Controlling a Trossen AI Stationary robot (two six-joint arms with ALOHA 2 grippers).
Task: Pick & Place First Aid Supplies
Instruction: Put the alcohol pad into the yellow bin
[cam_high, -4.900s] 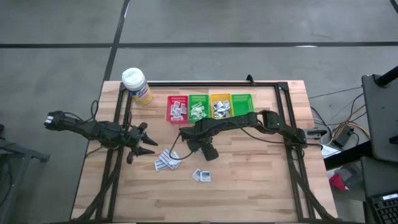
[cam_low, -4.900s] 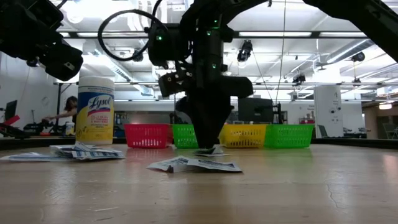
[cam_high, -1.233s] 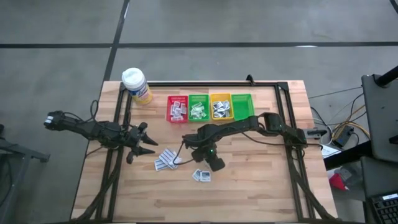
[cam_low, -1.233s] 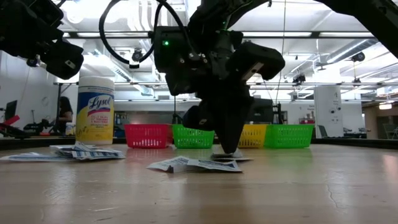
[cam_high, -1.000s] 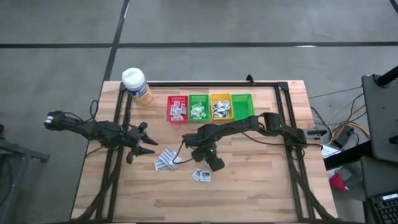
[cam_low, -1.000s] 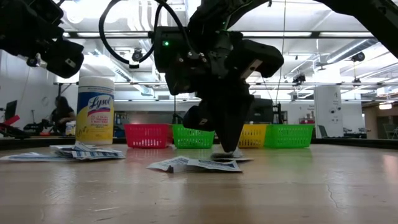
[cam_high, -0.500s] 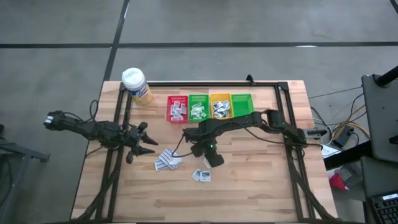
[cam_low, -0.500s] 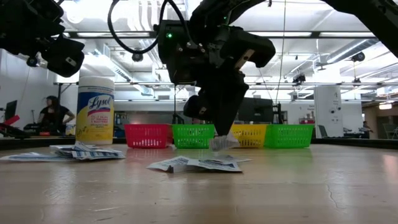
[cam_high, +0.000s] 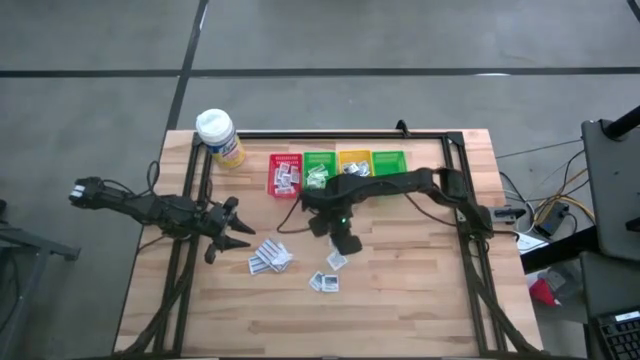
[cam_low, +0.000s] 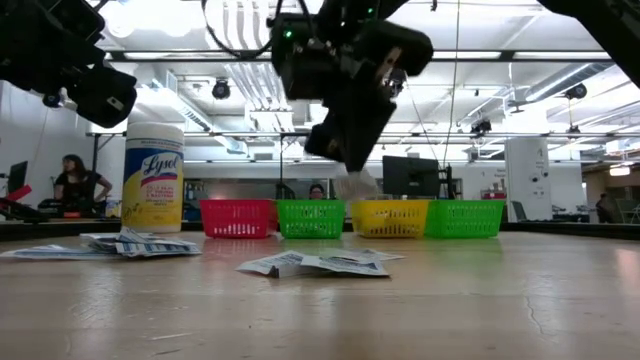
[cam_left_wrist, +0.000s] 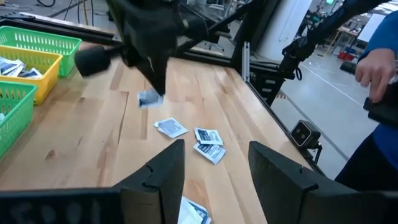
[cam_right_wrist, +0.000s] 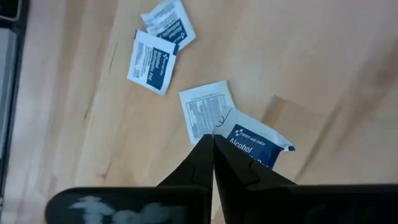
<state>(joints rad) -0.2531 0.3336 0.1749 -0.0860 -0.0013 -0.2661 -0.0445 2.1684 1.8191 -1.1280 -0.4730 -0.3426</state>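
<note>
Carrying one sachet (cam_right_wrist: 252, 144): right pincer (cam_high: 341, 243) is clamped fully shut on its edge, lifted clear of the table (cam_high: 420, 290), mid-table just in front of the bins. Wrist view shows blue print reading "Alcohol" on it. In the low view it hangs under the fingers, level with the yellow bin (cam_low: 391, 217).

Left pincer (cam_high: 237, 236) waits at the table's left side, fingers partly open, holding nothing.

Progress: partly done, I'd say. Red bin (cam_high: 285, 175), green bin (cam_high: 319, 170) and yellow bin all have packets in them; the second green bin (cam_high: 389, 162) at the far right looks bare, though the arm covers part of it.

Left on the table:
- small pile (cam_high: 269, 258) near the left pincer
- loose packets (cam_high: 323, 282) further toward the front edge, one more (cam_high: 336, 260) just under the right pincer

Remaining: drop the held sachet in its bin, then clear those. Can't tell which bin it belongs to from here.

Bottle (cam_high: 219, 137) at the back left corner isn't part of this.
</note>
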